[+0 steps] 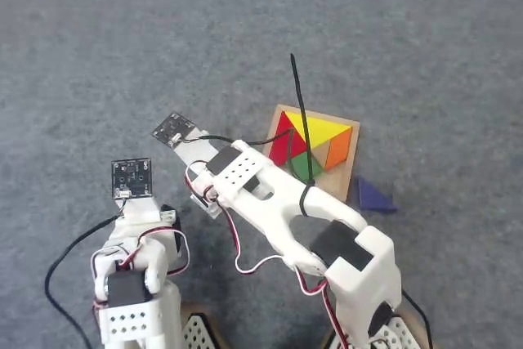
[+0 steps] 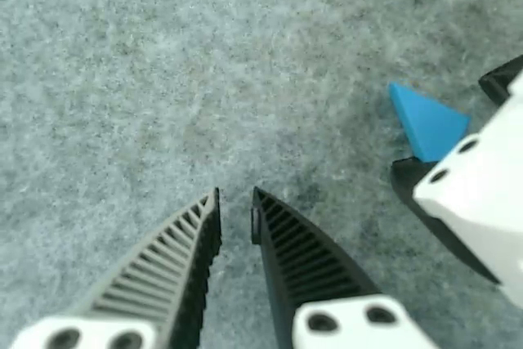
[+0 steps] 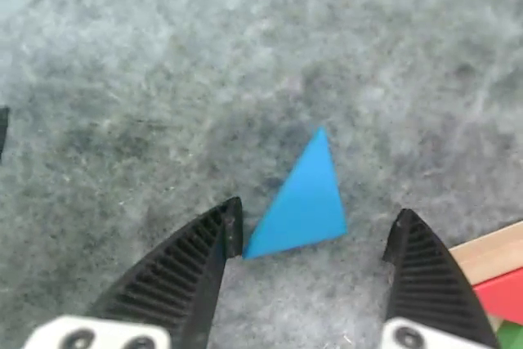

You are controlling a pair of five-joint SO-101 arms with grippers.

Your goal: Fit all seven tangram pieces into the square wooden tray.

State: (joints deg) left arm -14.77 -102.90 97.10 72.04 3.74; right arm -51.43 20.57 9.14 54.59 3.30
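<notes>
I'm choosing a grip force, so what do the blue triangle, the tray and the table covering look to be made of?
Blue triangle: probably painted wood, though plastic is possible; the colour is flat, even and matte, with crisp edges.
Tray: unpainted light wood, judging by its pale tan rim.
Table covering: grey felt or short-pile carpet, with fuzzy, mottled fibres.

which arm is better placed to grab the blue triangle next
Right. The right gripper is open astride the blue triangle, which lies on the carpet, and the wooden tray is close by. The left gripper hangs over bare carpet, with the triangle farther off beside the other arm.
</notes>
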